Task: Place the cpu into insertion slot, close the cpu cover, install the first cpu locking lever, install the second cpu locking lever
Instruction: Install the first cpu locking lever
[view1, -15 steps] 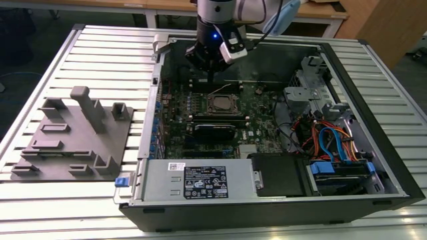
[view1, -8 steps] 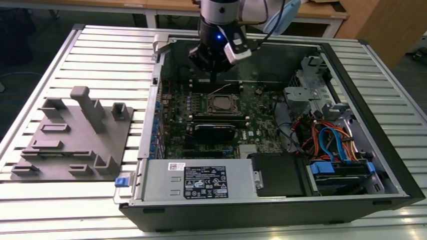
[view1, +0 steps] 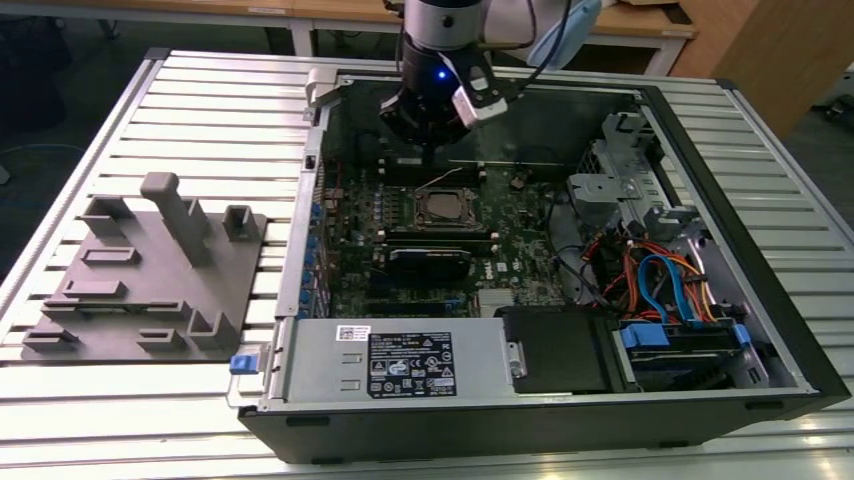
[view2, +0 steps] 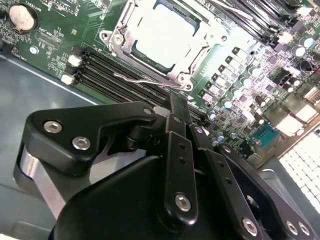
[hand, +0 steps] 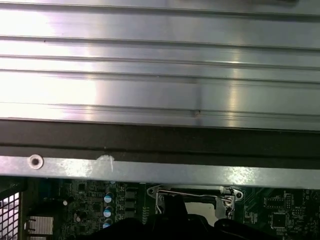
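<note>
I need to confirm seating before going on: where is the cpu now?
In the second wrist view the cpu lies framed by the cpu cover on the green motherboard, right beside the long black memory slots.

Slatted table (view1: 200, 110): open computer case (view1: 534, 437), grey fixture (view1: 147, 292)

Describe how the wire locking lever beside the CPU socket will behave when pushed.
The locking lever looks like thin bent wire, so probably springy and light. Its smooth shiny metal may let a pushing tip slip off.
</note>
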